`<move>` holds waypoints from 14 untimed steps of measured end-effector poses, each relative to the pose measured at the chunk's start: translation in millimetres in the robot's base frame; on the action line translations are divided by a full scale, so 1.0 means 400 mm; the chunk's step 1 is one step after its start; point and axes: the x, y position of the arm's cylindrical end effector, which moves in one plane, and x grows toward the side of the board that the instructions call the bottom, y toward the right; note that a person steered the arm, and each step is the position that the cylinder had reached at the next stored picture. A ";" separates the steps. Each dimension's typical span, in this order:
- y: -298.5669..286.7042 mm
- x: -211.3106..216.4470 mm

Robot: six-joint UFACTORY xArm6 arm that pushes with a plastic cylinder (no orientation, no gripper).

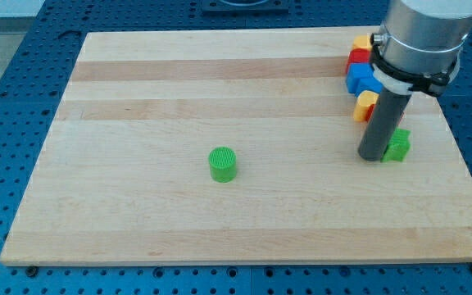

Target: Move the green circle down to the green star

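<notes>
The green circle (223, 164) is a short green cylinder standing alone near the middle of the wooden board (138, 98). The green star (398, 145) lies at the view's right, partly hidden behind my rod. My tip (373, 156) rests on the board touching the star's left side, far to the right of the green circle.
A cluster of blocks sits at the view's upper right, partly hidden by the arm: a yellow block (360, 40), a red block (356, 57), a blue block (360, 77), another yellow block and another red block (365, 105). The board lies on a blue perforated table (6, 98).
</notes>
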 end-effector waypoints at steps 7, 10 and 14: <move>-0.378 0.072; -0.108 0.088; -0.191 0.077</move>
